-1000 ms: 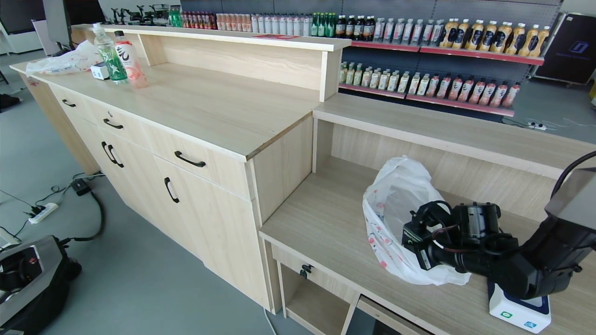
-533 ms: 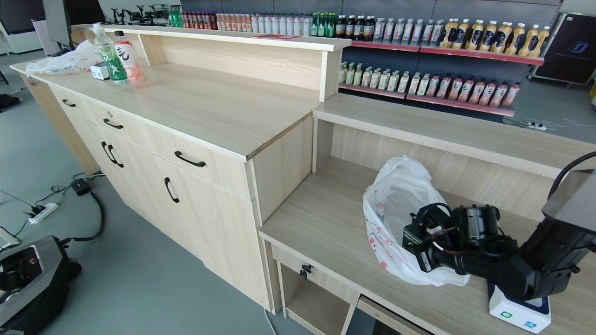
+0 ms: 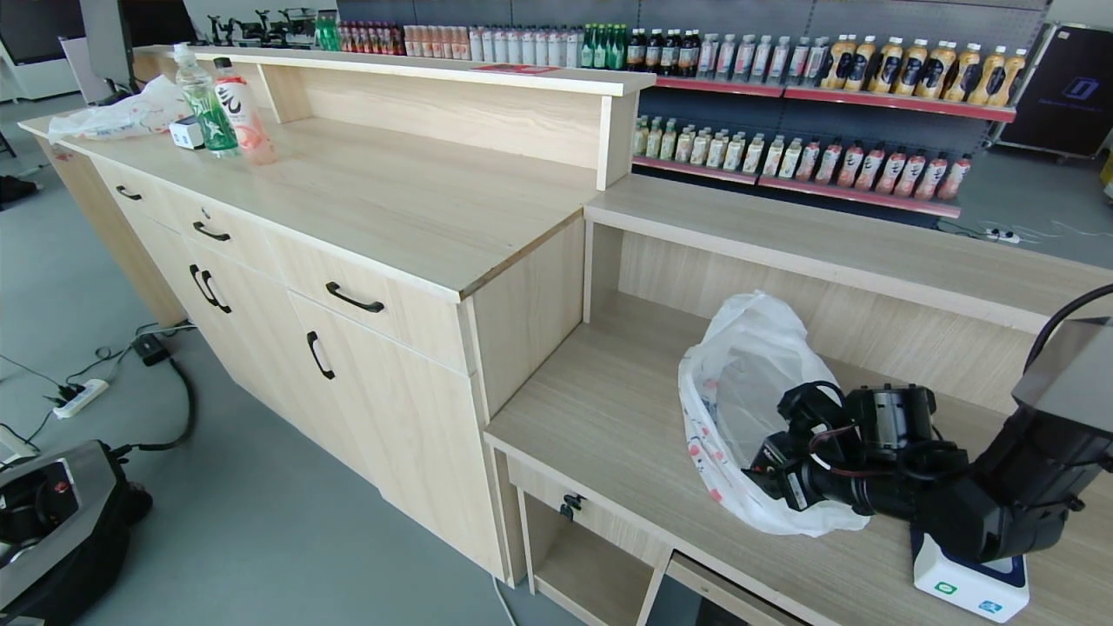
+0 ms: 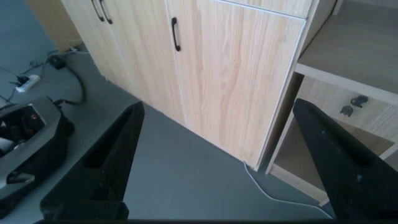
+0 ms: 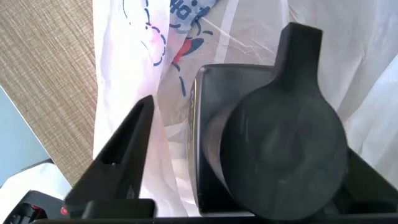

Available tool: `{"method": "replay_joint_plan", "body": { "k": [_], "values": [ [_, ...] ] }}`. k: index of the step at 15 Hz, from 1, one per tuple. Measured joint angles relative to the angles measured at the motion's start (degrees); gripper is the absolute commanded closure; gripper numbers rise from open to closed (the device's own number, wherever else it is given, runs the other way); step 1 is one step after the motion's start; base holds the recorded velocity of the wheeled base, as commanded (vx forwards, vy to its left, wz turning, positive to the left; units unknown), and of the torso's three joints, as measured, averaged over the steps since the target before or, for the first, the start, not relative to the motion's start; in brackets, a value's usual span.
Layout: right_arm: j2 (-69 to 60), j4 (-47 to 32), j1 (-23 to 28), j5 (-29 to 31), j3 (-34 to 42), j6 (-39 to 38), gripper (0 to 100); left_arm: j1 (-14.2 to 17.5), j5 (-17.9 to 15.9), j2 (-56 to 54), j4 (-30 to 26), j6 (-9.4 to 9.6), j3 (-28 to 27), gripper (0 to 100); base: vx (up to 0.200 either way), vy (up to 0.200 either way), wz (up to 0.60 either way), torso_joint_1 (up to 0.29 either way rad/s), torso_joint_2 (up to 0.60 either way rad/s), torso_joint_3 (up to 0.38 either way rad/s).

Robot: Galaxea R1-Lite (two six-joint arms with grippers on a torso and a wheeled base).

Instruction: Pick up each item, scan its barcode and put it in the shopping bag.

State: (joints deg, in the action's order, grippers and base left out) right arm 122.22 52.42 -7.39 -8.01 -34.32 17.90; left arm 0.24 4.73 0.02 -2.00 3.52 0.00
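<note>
The bag [image 3: 739,365] is laid on its side on the lower counter [image 3: 600,409], with its long axis running from the counter's front edge toward the back panel and its mouth turned toward the right arm. The right gripper [image 3: 763,459] is inserted into that mouth, angled slightly downward. In the right wrist view a dark item [image 5: 273,149] is seen at the gripper, inside the bag, with a rounded face presented to the camera. Its long axis cannot be determined, and the jaws are opening, not clamped on it. A white scanner [image 3: 969,584] is located on the same counter, beneath the right arm and near the bag. The left gripper [image 4: 217,107] is held over the floor [image 4: 186,168] in front of the cabinet [image 4: 230,68], jaws spread wide with nothing between them. Two bottles [image 3: 243,113] are stood upright at the far left end of the upper counter [image 3: 391,200], well apart from the bag.
</note>
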Motion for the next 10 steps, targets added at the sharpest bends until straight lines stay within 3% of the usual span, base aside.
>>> {"method": "replay_joint_plan", "body": {
  "k": [10],
  "values": [
    [-9.72,-0.88,0.34,-3.25,-0.35,1.48,0,0.0,0.0,0.0,0.0,0.0,0.0,0,0.0,0.0,0.0,0.0,0.0,0.0]
  ]
}}
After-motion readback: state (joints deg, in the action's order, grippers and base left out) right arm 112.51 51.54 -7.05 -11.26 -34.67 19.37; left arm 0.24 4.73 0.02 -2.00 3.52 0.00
